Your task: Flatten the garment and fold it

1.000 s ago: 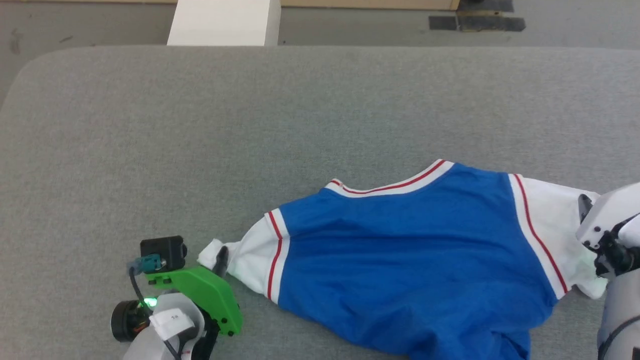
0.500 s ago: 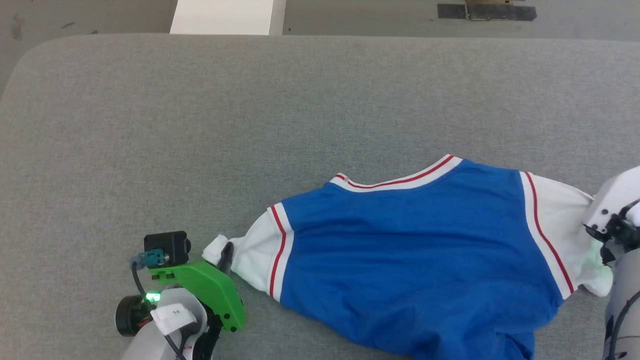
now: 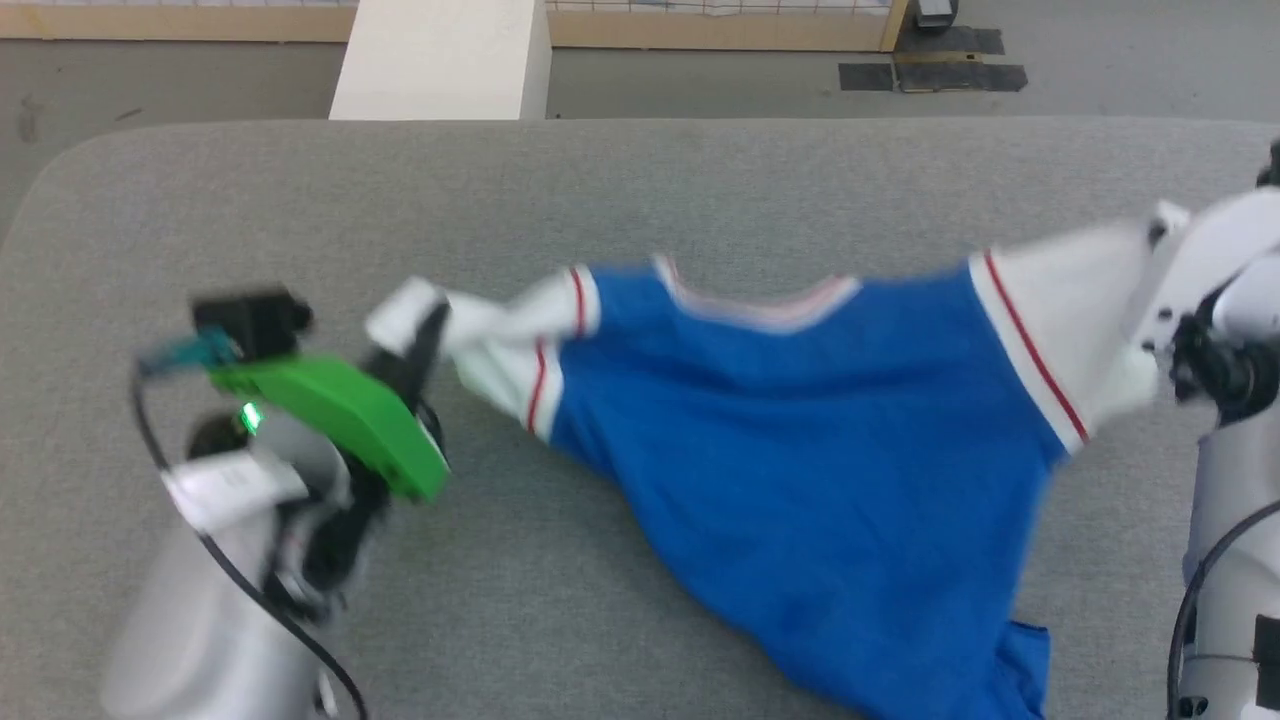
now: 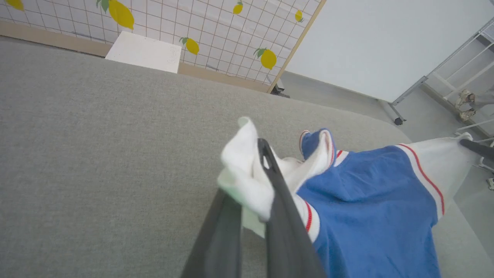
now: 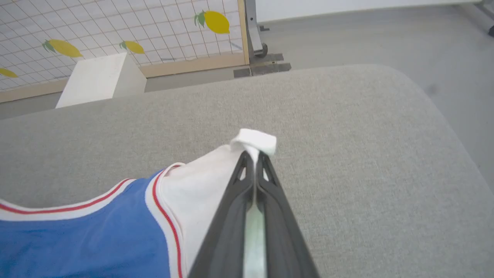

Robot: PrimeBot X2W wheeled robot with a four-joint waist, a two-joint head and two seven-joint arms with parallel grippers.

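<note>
The blue jersey [image 3: 830,440] is held stretched across the middle of the grey fabric-covered worktop [image 3: 640,200], between the two grippers. The jaws of the left gripper [image 3: 418,345] are closed on the bunched end of the white sleeve [image 4: 247,181] toward the worktop's left edge, with cloth pinched between the dark fingers. The jaws of the right gripper [image 5: 252,156] are pressed fully together on the cuff of the other white sleeve [image 5: 200,181] near the right edge, and a small fold of cuff is seen above the fingertips. The red-and-white striped collar [image 3: 760,305] is turned toward the far edge, and the blue body is draped toward the near edge, right of centre. The jersey is blurred in the head view. A white block [image 3: 440,60] is seen beyond the far edge.
</note>
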